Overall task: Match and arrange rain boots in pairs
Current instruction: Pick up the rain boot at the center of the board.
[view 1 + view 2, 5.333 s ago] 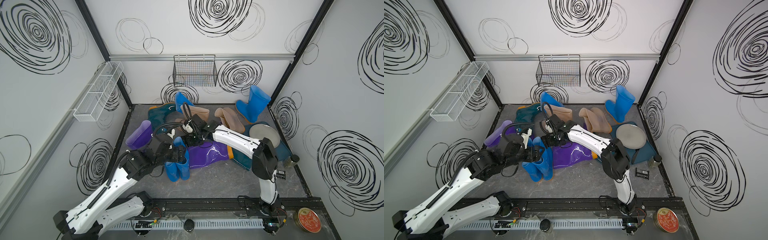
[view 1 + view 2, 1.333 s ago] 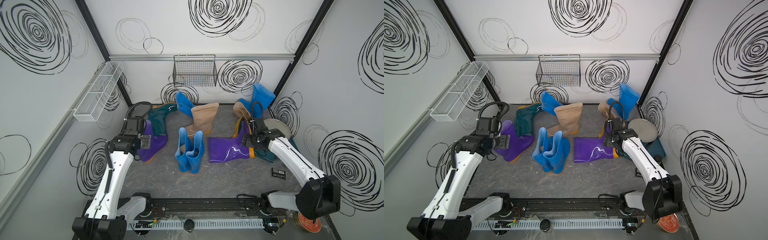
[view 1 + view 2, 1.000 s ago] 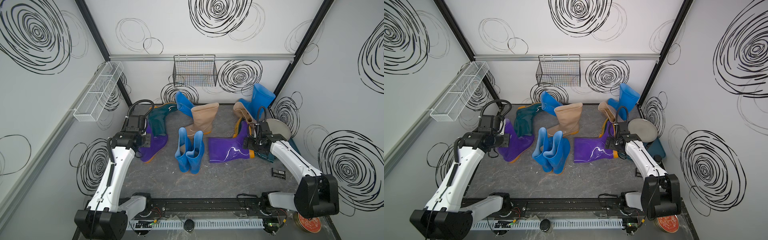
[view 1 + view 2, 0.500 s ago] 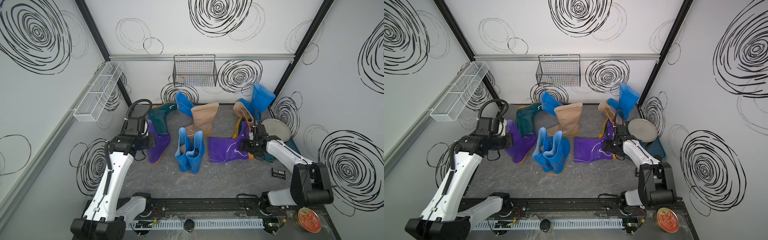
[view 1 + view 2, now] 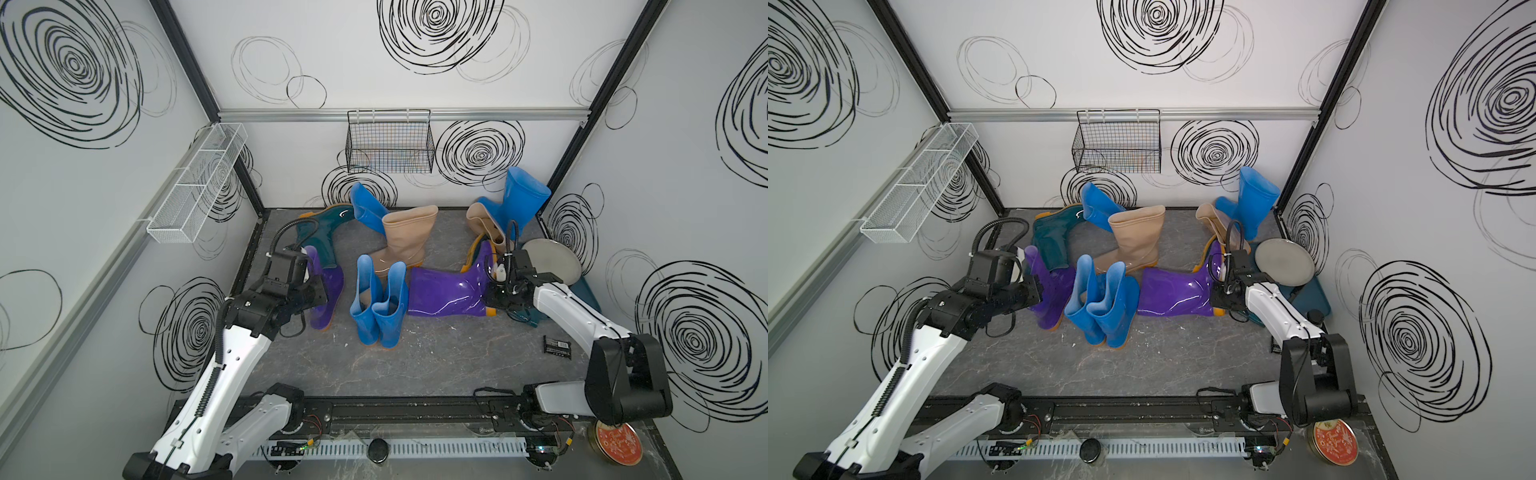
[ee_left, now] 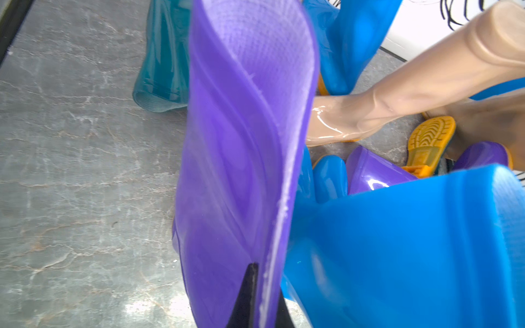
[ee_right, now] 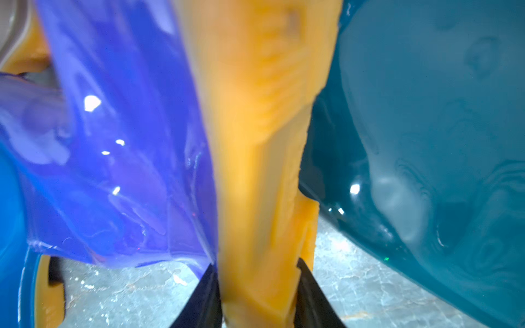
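**Two purple boots, one in each gripper**

The left gripper (image 6: 265, 295) is clamped on the shaft rim of the upright purple boot (image 5: 328, 291). This boot is at the left of the table (image 5: 415, 374), just beside the blue pair (image 5: 380, 309) that stands at centre. Whether its sole rests on the table cannot be told.

The right gripper (image 7: 258, 295) grasps the lying purple boot (image 5: 444, 291) by its orange sole (image 7: 261, 142). In the right wrist view the two black fingers (image 7: 201, 301) press against either side of the heel. This boot lies on its side right of centre, with its shaft mouth toward the blue pair and its toe pointing far. A glossy dark teal boot (image 7: 426, 127) lies just beside its sole.

An upright tan boot (image 5: 405, 237) stands far of centre. To its left are a second teal boot (image 5: 320, 232) and a tilted blue boot (image 5: 365, 203). At the far right, a second tan boot (image 5: 484, 224) and another blue boot (image 5: 519, 199) sit near the wall, beside the grey plate (image 5: 552, 262).
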